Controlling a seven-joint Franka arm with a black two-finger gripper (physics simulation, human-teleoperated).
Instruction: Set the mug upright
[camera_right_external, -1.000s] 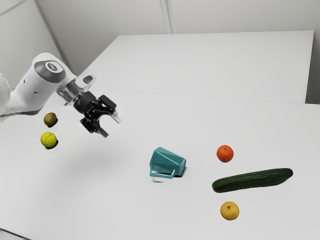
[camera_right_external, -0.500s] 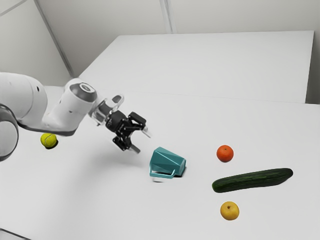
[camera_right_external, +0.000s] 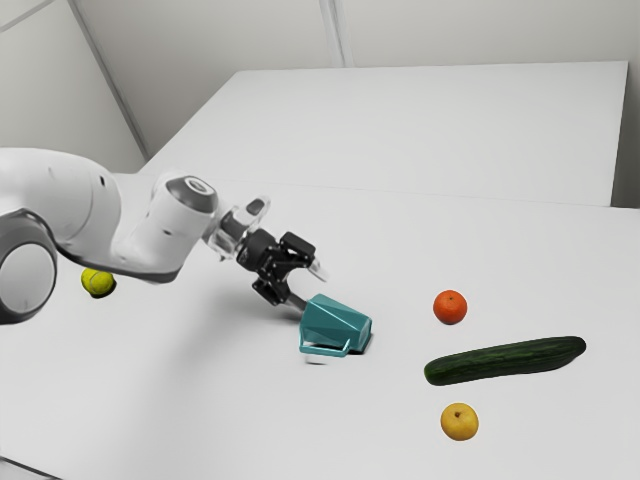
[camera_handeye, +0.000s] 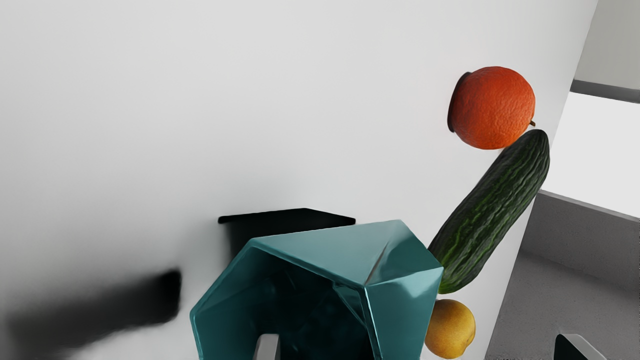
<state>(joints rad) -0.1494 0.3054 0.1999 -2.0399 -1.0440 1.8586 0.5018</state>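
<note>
Mug (camera_right_external: 337, 322) and goal are at odds as we look: it lies on its side on the table (camera_right_external: 200, 400), mouth toward our gripper (camera_right_external: 314, 292), handle (camera_right_external: 325, 353) on the near side in the exterior view. Our fingers are spread wide, gripping nothing; one tip is at the mouth, the other outside the wall, though we can't tell whether either touches. We judge the reach nearly made, while closing on the wall, turning the mug onto its base and letting go are left to us.
</note>
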